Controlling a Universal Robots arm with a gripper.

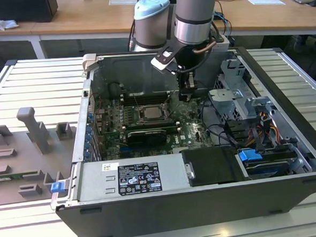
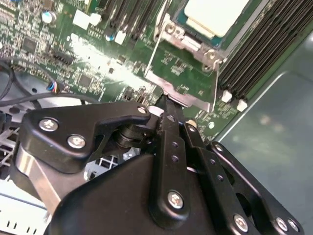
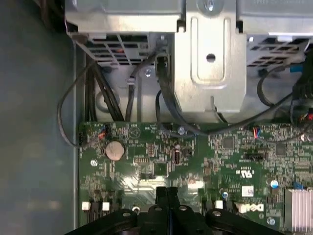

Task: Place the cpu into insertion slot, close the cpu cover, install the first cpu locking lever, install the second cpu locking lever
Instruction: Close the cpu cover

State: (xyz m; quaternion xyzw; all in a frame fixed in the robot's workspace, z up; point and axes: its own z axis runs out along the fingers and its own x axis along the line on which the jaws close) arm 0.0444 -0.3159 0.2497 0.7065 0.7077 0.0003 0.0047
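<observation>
Gripper [image 1: 186,92]: just right of centre, exterior view; I read the jaws as together, tips at cover [image 2: 188,99] edge.
Chip [image 1: 149,113]: lying in socket [image 1: 142,121], mid-frame.
Cover: tilted up.

The grey arm [image 1: 195,9] comes down from above with its wrist [image 1: 194,33] nearly upright, and the black hand [image 1: 186,89] at its end points downward, its two fingers [image 3: 161,197] pressed flat together in the first wrist view.

Pale silver cpu [image 2: 215,14], green circuit board [image 3: 205,166] — black claw [image 2: 164,102]
</observation>
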